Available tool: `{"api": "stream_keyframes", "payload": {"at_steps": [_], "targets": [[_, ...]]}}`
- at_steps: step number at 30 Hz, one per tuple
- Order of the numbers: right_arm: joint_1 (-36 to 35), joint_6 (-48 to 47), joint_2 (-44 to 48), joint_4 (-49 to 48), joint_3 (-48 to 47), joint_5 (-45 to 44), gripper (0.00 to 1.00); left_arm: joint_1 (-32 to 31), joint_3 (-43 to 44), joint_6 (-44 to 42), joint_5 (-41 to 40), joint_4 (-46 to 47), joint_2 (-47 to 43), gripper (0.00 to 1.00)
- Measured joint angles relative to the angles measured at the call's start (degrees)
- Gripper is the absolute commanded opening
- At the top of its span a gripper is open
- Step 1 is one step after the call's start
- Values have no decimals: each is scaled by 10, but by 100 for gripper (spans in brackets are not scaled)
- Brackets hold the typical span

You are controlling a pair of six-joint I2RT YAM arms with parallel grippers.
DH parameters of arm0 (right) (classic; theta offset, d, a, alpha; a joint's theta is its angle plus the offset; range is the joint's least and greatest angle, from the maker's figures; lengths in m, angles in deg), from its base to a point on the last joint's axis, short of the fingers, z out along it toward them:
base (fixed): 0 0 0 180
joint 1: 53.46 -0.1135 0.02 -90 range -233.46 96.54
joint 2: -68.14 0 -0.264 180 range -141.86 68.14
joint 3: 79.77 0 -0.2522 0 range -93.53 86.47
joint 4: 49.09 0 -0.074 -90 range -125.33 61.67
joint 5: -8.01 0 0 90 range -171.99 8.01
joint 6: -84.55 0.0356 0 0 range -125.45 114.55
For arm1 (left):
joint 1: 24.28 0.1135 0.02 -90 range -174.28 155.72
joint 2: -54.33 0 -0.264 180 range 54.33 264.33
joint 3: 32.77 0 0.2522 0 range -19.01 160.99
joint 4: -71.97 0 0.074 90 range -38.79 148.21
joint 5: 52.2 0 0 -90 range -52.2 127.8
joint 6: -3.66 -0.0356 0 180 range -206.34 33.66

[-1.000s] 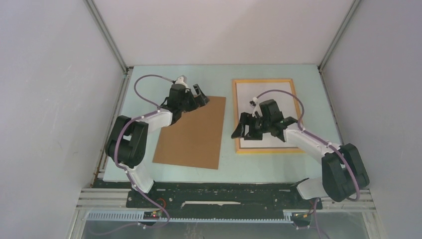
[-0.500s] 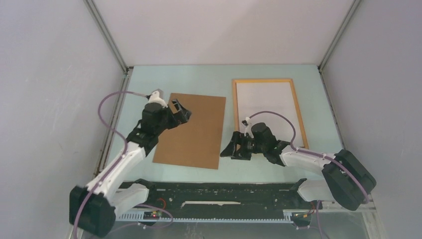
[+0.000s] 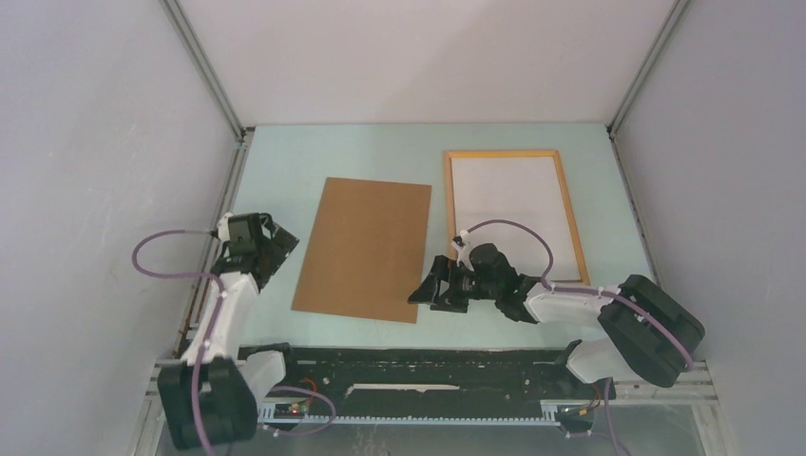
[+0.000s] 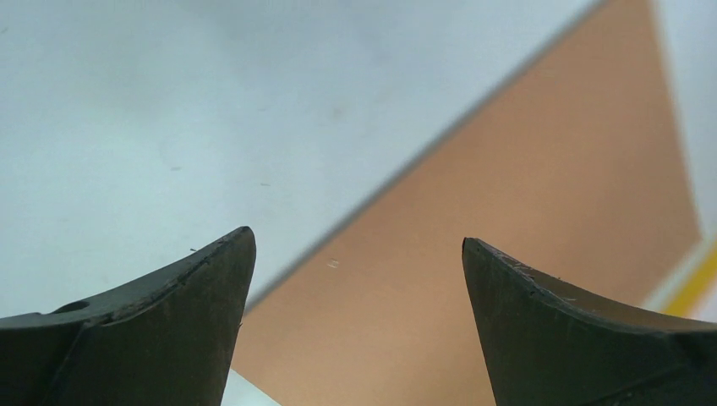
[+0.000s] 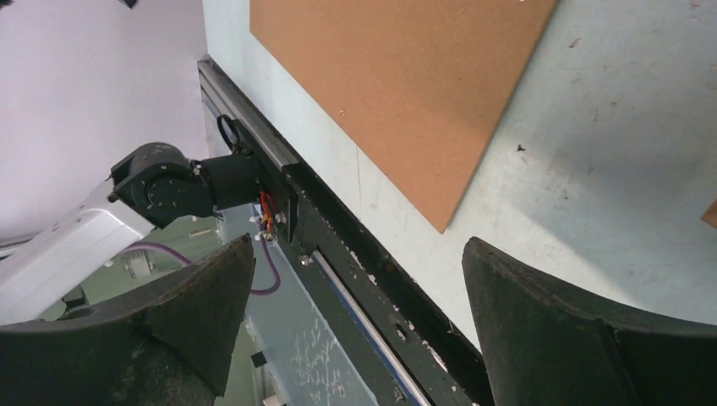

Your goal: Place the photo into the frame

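Bottom of the top view: black rail (image 3: pixel 418 366) along the near table edge, arm bases on it.

Left gripper (image 3: pixel 276 249) is at lower left, over bare table (image 3: pixel 380 138) just off the left edge of the brown backing board (image 3: pixel 366 249). Its wrist view shows the left gripper (image 4: pixel 355 237) released: jaws wide apart, nothing between them, board (image 4: pixel 524 220) and table (image 4: pixel 169 101) below. A sliver of the yellow frame (image 4: pixel 697 288) shows at the right edge of that view.

Right gripper (image 3: pixel 432 290) is at lower centre, beside the board's near right corner and just below-left of the frame's near left corner. In the right wrist view the right gripper (image 5: pixel 358 242) is also released, jaws spread, holding nothing. The board corner (image 5: pixel 397 76) fills the top of that view, the rail (image 5: pixel 338 228) runs diagonally through the middle, and a left arm joint (image 5: pixel 161 182) sits at left.

The board lies flat in centre frame, slightly skewed, touching neither gripper.

The frame (image 3: pixel 504 153) lies flat in the upper right of the table, well apart from the left gripper and beside the board with a strip of table between. A white sheet fills its opening, plain side up; I take it as the photo (image 3: pixel 513 214) sitting inside the frame, but no print is readable from here.
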Motion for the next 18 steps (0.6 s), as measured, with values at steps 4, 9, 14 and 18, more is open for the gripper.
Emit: {"api": "stream_keyframes", "payload": {"at_steps": [4, 9, 14, 18], "targets": [[0, 7, -13, -5, 0, -10, 100, 50, 0, 17, 10, -2, 109, 100], [0, 14, -31, -8, 0, -17, 100, 58, -13, 33, 43, 3, 141, 100], [0, 19, -89, 18, -37, -33, 99, 58, -29, 35, 68, 15, 146, 100], [-2, 28, -129, -2, -66, -31, 99, 58, -37, 36, 92, 35, 165, 100]]}}
